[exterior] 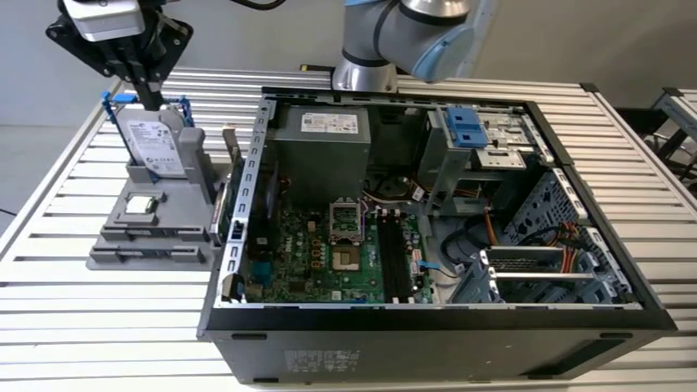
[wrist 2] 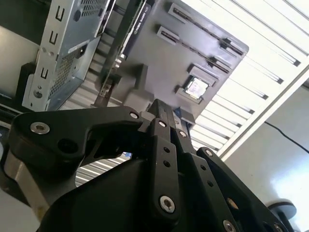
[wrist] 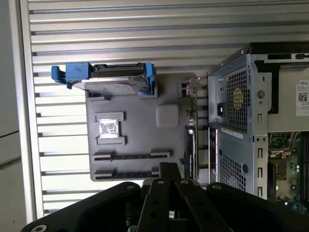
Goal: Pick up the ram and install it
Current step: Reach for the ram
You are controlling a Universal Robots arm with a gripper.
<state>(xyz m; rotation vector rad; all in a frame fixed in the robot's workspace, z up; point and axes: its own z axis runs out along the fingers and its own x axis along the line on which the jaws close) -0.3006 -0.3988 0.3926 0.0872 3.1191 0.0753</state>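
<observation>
In the first wrist view I find the ram point(wrist: 191, 128) standing on edge in the grey holder point(wrist: 145, 133), in the two long slots at the bottom, its long axis pointing toward the computer case. In the exterior view the gripper point(exterior: 149, 96) hangs above the hard drive point(exterior: 153, 143), with the ram lower in that view, at the holder's near end. Its fingers look pressed together and hold nothing.

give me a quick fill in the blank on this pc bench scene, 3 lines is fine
1. The gripper hangs above the hard drive, which stands in a ___ frame.
2. The processor chip lies on the grey holder, ___ the computer case.
3. The ram stands on edge in the holder, one end toward the ___.

Missing words: blue; outside; case.
</observation>
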